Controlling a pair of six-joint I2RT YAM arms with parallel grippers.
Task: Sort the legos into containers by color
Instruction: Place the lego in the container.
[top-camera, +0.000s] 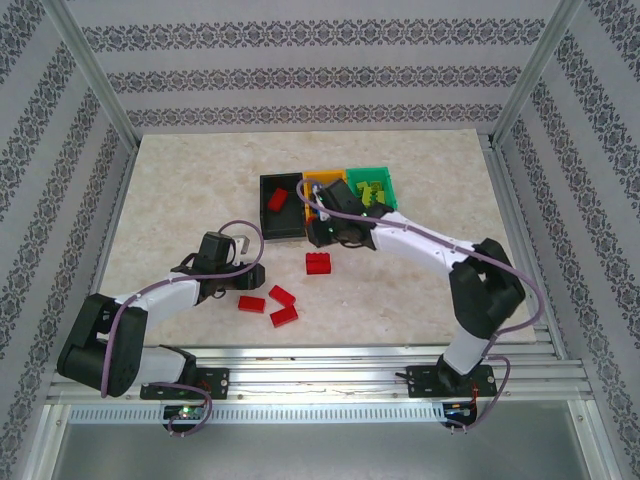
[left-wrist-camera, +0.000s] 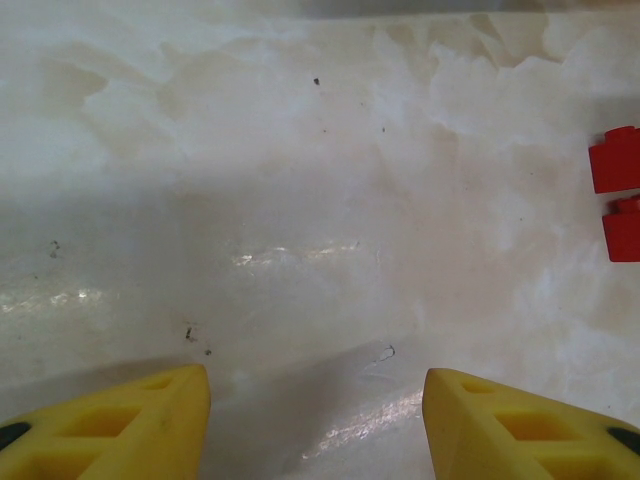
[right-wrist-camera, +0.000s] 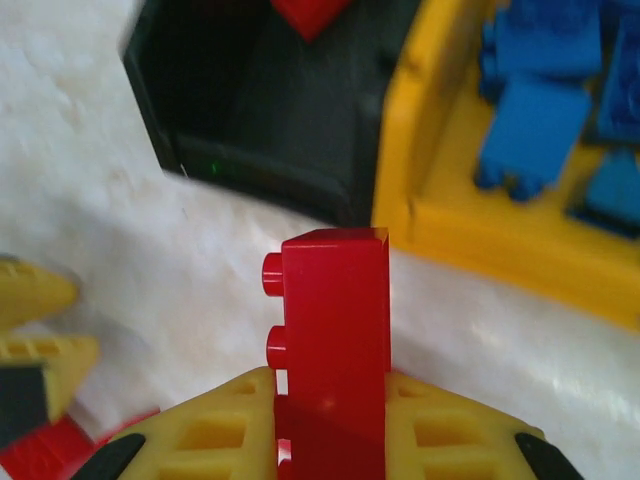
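My right gripper (right-wrist-camera: 330, 392) is shut on a red lego (right-wrist-camera: 335, 310), held upright just in front of the black bin (right-wrist-camera: 290, 110) and the orange-yellow bin (right-wrist-camera: 420, 160). Blue legos (right-wrist-camera: 540, 120) lie in the orange-yellow bin. From above, the right gripper (top-camera: 324, 234) hangs at the near edge of the black bin (top-camera: 270, 222), which holds one red lego (top-camera: 277, 198). The green bin (top-camera: 385, 180) holds yellow-green legos (top-camera: 371, 190). My left gripper (left-wrist-camera: 315, 400) is open over bare table, with two red legos (left-wrist-camera: 615, 160) at its right.
Several red legos lie loose on the marble table: one (top-camera: 319, 263) near the black bin and three (top-camera: 282, 305) in front of the left gripper (top-camera: 238, 278). The right arm (top-camera: 420, 240) crosses over the orange-yellow bin (top-camera: 318, 181). Metal rails edge the table.
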